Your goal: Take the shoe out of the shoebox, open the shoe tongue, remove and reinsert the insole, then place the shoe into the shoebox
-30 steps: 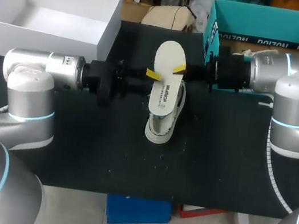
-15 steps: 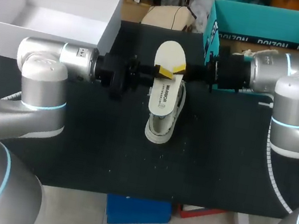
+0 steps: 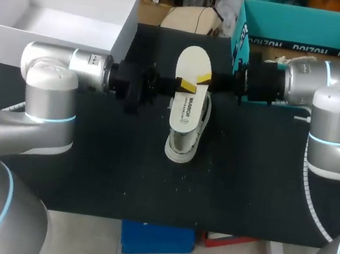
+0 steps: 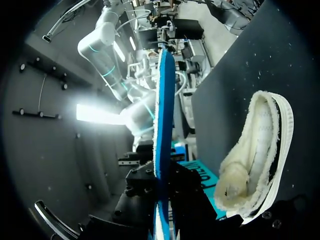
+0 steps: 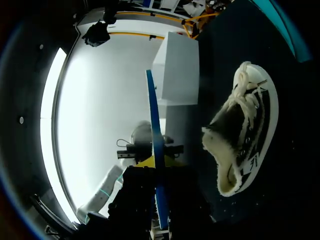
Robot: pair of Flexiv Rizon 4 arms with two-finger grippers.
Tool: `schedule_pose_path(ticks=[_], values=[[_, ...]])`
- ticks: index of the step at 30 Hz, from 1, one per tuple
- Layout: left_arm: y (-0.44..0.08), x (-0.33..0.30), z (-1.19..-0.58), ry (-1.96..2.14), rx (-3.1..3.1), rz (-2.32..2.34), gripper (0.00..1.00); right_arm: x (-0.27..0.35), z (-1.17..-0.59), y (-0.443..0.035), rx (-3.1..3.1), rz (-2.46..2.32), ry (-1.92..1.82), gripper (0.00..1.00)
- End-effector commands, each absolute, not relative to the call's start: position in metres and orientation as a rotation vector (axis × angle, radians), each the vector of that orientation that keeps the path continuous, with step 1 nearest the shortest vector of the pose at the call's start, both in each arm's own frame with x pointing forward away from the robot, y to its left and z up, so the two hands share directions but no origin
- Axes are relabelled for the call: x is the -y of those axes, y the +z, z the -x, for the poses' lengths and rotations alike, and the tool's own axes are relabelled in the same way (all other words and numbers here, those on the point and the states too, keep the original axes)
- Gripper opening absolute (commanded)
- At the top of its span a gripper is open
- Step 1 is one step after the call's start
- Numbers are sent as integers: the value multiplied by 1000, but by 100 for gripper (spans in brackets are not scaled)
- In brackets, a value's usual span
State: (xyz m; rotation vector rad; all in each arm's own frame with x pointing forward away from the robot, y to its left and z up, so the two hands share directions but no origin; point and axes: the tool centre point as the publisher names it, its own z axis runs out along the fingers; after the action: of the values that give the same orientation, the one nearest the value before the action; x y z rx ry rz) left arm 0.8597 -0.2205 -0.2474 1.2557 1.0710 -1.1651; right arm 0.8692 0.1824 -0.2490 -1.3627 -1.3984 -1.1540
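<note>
There are two pincers, and both are clamped on the one insole. The left pincer point(image 3: 181, 85) comes in from 9 o'clock and grips the edge on that side. The right pincer point(image 3: 203, 78) comes in from 3 o'clock and grips the opposite edge a little nearer 12 o'clock. Between them, the flat insole point(image 3: 186, 103), white on top and blue underneath, is held level above the worktop, its long axis running from 12 to 6 o'clock. Each wrist view shows it edge-on as a thin blue strip point(image 4: 163, 115) point(image 5: 154, 130) running out from between that pincer's fingers.

Directly under the insole stands the one shoe point(image 3: 182, 145), a cream fleece-lined low shoe resting on its sole on the black worktop point(image 3: 116, 170), clear of both boxes. In the head view the insole hides its front half, and only the heel end and part of one side show, towards 6 o'clock. The wrist views show the woolly lining at its opening point(image 4: 255, 155) point(image 5: 245, 125).

Two boxes stand further out. An open white cardboard box point(image 3: 125, 24) sits at about 10 o'clock from the shoe, behind the left arm. An open teal cardboard box point(image 3: 241, 21) sits at about 2 o'clock, behind the right arm.
</note>
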Motion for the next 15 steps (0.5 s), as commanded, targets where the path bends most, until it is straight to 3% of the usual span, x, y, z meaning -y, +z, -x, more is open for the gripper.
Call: schedule_pose_path(ticks=[1, 15], values=[[-249, 217, -856, -1161, -1069, -1255, 0, -180, -870, -245, 1405, 1400, -1158, 100], [-272, 156, -792, -1040, -1440, -1297, 0, -139, -849, -225, 1576, 1555, -1082, 100]])
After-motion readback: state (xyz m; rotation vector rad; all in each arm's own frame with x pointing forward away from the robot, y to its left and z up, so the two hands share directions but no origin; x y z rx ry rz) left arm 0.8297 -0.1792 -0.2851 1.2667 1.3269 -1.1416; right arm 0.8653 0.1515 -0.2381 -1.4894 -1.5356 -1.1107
